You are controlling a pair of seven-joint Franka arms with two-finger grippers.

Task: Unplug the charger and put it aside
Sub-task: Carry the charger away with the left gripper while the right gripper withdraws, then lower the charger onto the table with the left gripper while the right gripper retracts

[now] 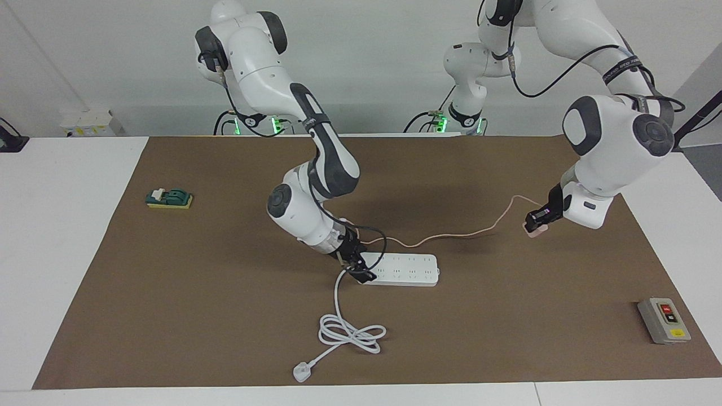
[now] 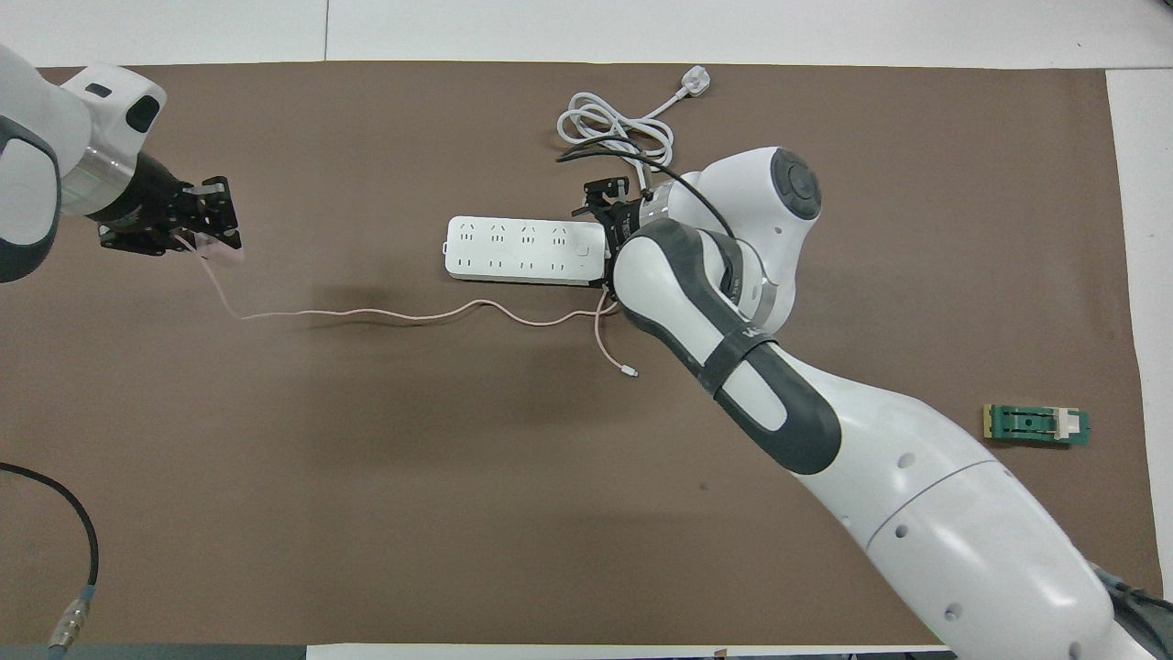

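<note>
The charger (image 1: pixel 535 228) (image 2: pixel 223 252), a small pale pink cube, hangs above the brown mat toward the left arm's end of the table. My left gripper (image 1: pixel 538 221) (image 2: pixel 206 240) is shut on it. Its thin pink cable (image 1: pixel 451 234) (image 2: pixel 385 316) trails from the cube across the mat, passing beside the white power strip (image 1: pixel 409 269) (image 2: pixel 518 249). The cable's free tip (image 2: pixel 630 371) lies beside the right arm. My right gripper (image 1: pixel 356 266) (image 2: pixel 607 234) sits low at the strip's cord end.
The strip's thick white cord (image 1: pixel 350 332) (image 2: pixel 614 124) lies coiled farther from the robots, ending in a white plug (image 1: pixel 302 372) (image 2: pixel 694 84). A grey switch box (image 1: pixel 664 320) sits at the left arm's end, and a green block (image 1: pixel 169 198) (image 2: pixel 1035 425) at the right arm's end.
</note>
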